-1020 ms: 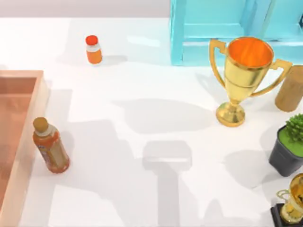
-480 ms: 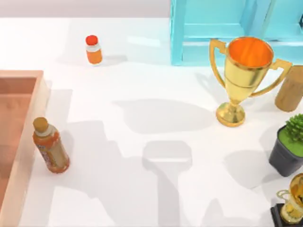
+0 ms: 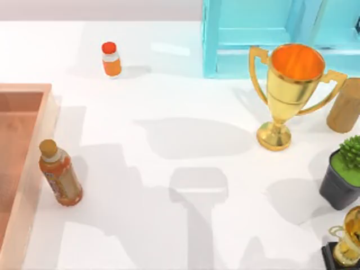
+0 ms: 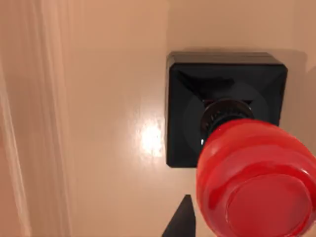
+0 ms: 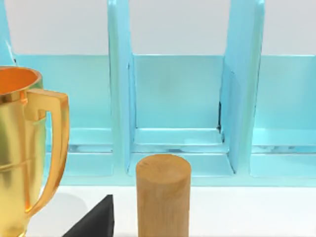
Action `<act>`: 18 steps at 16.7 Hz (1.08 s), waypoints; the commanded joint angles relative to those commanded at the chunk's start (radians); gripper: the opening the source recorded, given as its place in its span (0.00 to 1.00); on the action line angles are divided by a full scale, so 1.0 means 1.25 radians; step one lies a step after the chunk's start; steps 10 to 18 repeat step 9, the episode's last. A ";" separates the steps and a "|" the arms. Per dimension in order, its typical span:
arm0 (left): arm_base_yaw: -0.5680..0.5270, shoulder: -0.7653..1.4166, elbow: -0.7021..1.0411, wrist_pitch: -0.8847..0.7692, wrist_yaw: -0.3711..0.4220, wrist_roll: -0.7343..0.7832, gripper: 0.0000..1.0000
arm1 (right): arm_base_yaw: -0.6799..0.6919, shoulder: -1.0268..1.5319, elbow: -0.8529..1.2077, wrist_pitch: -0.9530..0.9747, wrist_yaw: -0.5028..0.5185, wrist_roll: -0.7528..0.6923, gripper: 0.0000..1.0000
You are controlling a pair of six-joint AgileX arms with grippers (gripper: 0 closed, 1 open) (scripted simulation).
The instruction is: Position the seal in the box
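The seal has a glossy red round knob on a black square base. It stands upright on the salmon floor of the box, close under the left wrist camera. A dark tip of my left gripper shows right beside the knob; I cannot tell whether it touches. In the top view the box lies at the table's left edge, its interior partly cut off. A black wedge in the right wrist view seems to be part of my right gripper, parked near the cabinet.
An orange drink bottle stands just right of the box wall. A small orange bottle with a red cap is at the back. The light-blue cabinet, a gold trophy, a wooden cylinder, a potted plant and a second trophy crowd the right side.
Arm shadows near the box and the drink bottle have spread slightly across the table. No object on the table has moved.
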 joint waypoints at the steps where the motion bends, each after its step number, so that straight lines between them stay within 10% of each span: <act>1: 0.000 0.000 0.000 0.000 0.000 0.000 0.83 | 0.000 0.000 0.000 0.000 0.000 0.000 1.00; 4: 0.000 0.000 0.000 0.000 0.000 0.000 1.00 | 0.000 0.000 0.000 0.000 0.000 0.000 1.00; 18: 0.000 0.000 0.000 0.000 0.000 0.000 1.00 | 0.000 0.000 0.000 0.000 0.000 0.000 1.00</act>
